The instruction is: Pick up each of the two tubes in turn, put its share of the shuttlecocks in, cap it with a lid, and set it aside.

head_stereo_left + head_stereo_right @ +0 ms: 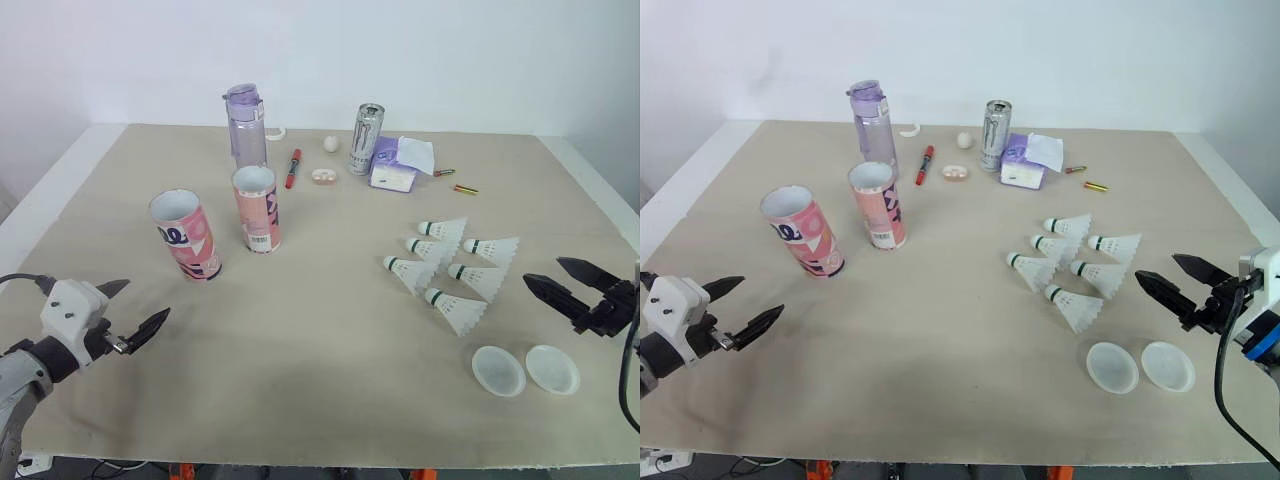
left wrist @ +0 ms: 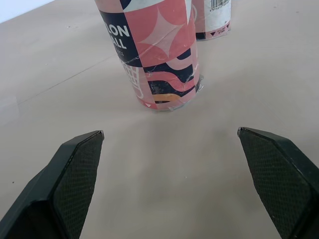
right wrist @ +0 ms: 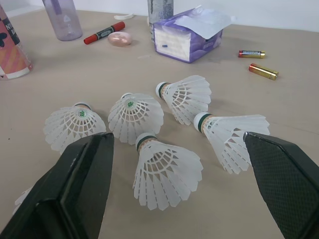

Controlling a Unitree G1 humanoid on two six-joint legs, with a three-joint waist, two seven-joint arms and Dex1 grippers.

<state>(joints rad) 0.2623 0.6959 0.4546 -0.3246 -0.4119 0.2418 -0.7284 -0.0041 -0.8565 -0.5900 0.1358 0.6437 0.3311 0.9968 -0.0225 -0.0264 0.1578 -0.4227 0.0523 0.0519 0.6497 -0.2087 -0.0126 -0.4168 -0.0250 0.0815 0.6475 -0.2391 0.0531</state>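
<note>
At the robot's left, the left end effector (image 1: pixel 145 300) hangs over the front of the bench (image 1: pixel 320 390) with its two black fingers spread wide and nothing between them. In the left wrist view the nearer tube stands ahead of the fingers, clear of both.

There are two tubes. The left tube (image 1: pixel 187 236) is pink with navy and white shapes and lettering. The right tube (image 1: pixel 256 209) stands just beside it, a little farther back, and is pink with a white barcode label near the foot. Both stand on their bases, open mouths up and long axes roughly vertical.

Behind them, along the back of the bench, are a purple bottle (image 1: pixel 246 125), a red marker (image 1: pixel 293 168), a drinks can (image 1: pixel 366 139), a purple tissue pack (image 1: pixel 398 165) and two batteries (image 1: pixel 465 189).

Right of centre lie six shuttlecocks (image 1: pixel 457 310) in a loose cluster. Each is white-feathered with a green band at the cork. All lie on their sides with long axes roughly across the bench, corks toward the robot's left and skirts toward its right.

Nearer the front edge, two round translucent white lids (image 1: pixel 498 370) lie flat side by side.

At the far right the right end effector (image 1: pixel 543 271) is just beside the shuttlecocks, fingers spread apart and empty.
</note>
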